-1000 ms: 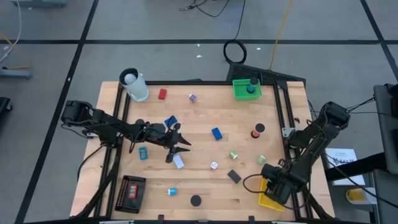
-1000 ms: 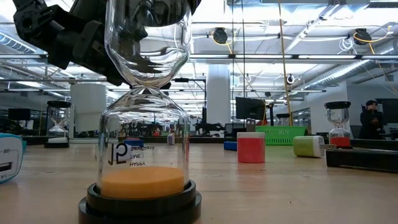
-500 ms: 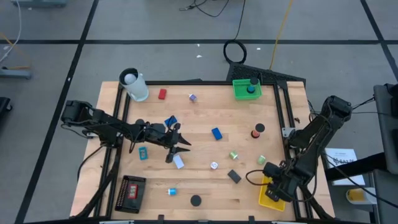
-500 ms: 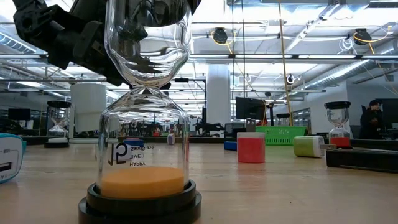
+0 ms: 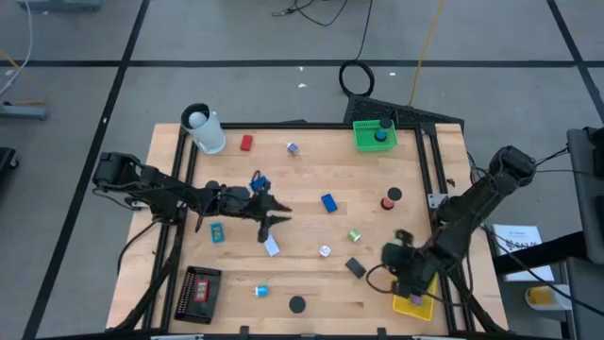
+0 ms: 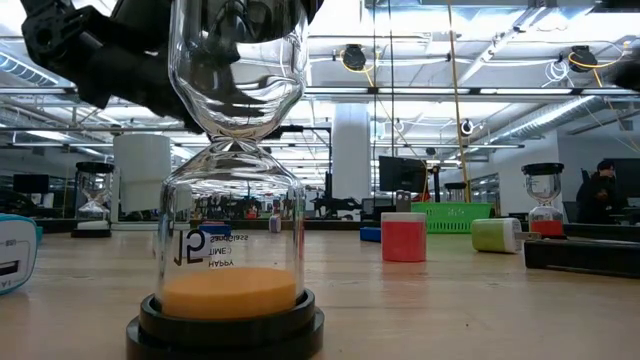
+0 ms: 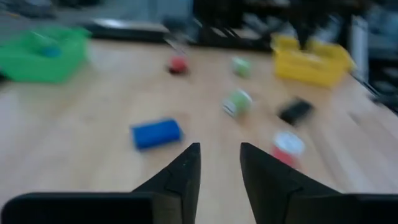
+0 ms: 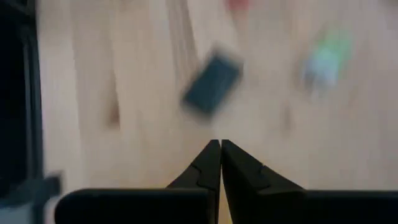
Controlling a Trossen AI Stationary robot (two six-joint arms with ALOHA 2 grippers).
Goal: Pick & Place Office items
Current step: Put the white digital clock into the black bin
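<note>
Small office items lie scattered on the wooden table: a blue block point(image 5: 327, 202), a red block point(image 5: 246, 143), a teal block point(image 5: 218, 231), a white block point(image 5: 272, 246), a green spool point(image 5: 355, 236) and a black block point(image 5: 355, 268). My left gripper point(image 5: 271, 219) hovers at the table's middle left. In its wrist view it point(image 7: 219, 163) is open with nothing between its fingers, and the blue block point(image 7: 155, 132) lies ahead of it. My right gripper point(image 5: 396, 259) hangs near the yellow tray point(image 5: 413, 302), tilted downward. It point(image 8: 219, 154) is shut on nothing, above bare wood short of the black block point(image 8: 211, 84).
A green tray point(image 5: 375, 135) stands at the far right, a white cup point(image 5: 203, 129) at the far left and a black mesh tray point(image 5: 199, 293) at the near left. An hourglass with orange sand point(image 6: 235, 200) fills the low view. A person point(image 6: 597, 190) stands far behind.
My right gripper has risen from over the yellow tray and gone toward the table's left and far side, turning as it went, and now hangs near the black block. My left gripper has rolled a little in place.
</note>
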